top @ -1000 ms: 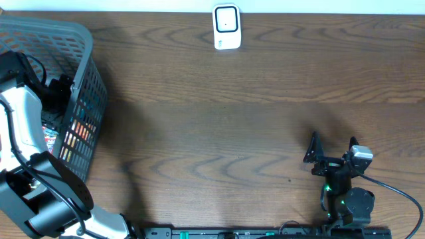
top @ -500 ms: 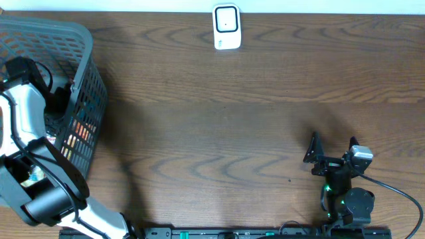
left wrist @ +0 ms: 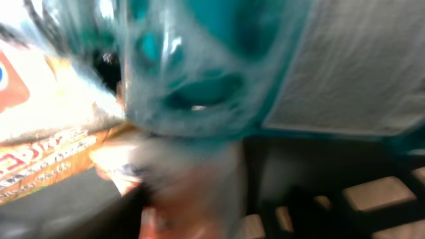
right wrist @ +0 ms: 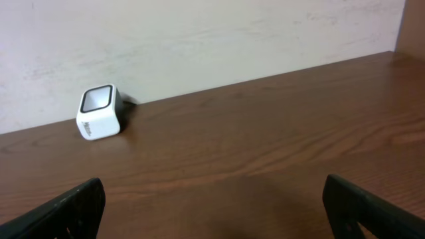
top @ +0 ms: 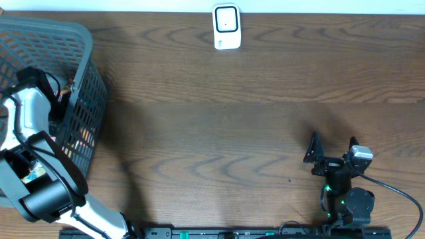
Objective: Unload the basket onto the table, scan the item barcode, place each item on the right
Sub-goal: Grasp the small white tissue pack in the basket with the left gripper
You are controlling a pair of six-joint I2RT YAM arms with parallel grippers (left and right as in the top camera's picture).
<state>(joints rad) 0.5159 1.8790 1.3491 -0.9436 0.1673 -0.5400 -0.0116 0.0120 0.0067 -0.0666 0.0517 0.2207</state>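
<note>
At the table's point(top: 219, 133) left edge, the left arm point(top: 28, 114) reaches inside the basket point(top: 90, 89).

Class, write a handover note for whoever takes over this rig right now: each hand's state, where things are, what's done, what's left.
Left hand: down inside the grey basket, close against a teal packet; view too blurred to tell its grip.
Right hand: open, empty, at the near right.
Scanner: far side, centre.
Done: nothing scanned yet.
Left: lift an item out and show its barcode to the scanner.
</note>
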